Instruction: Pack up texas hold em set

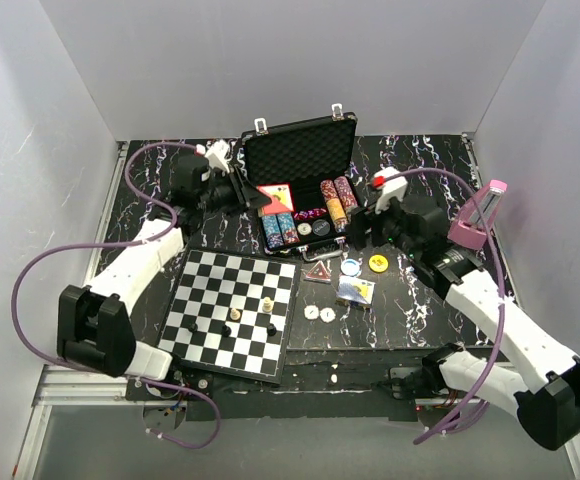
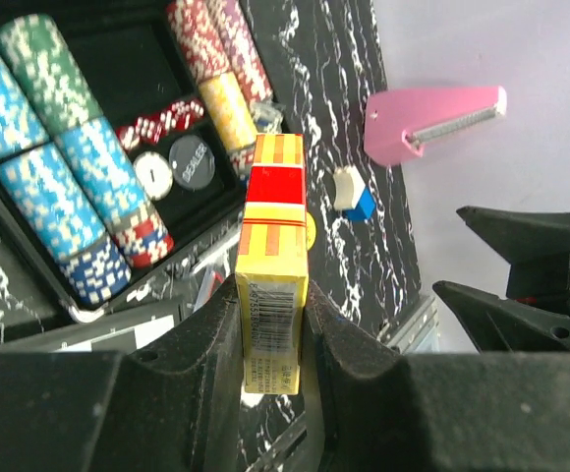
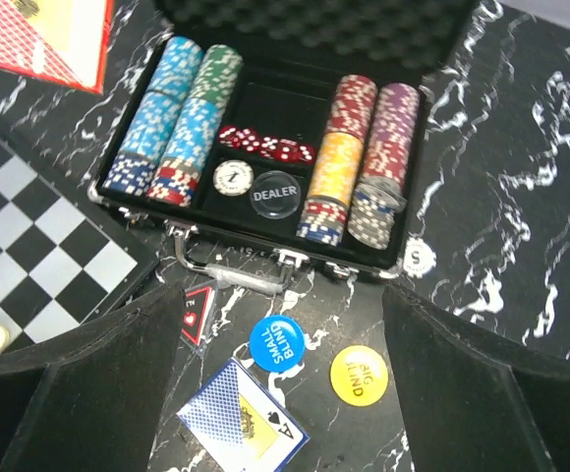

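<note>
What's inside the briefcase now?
The briefcase holds blue-green chip rows at one end, red, yellow and purple chip rows at the other; between them red dice, a black DEALER button and a white button. Whatever lies beneath the chips is covered.

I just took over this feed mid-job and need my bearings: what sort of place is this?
Probably a robotics lab test cell, not a games room: plain white panel walls box in a black marbled tabletop, and unrelated props share it: open black ribbed poker case, black-and-white chessboard, pink metronome.
</note>
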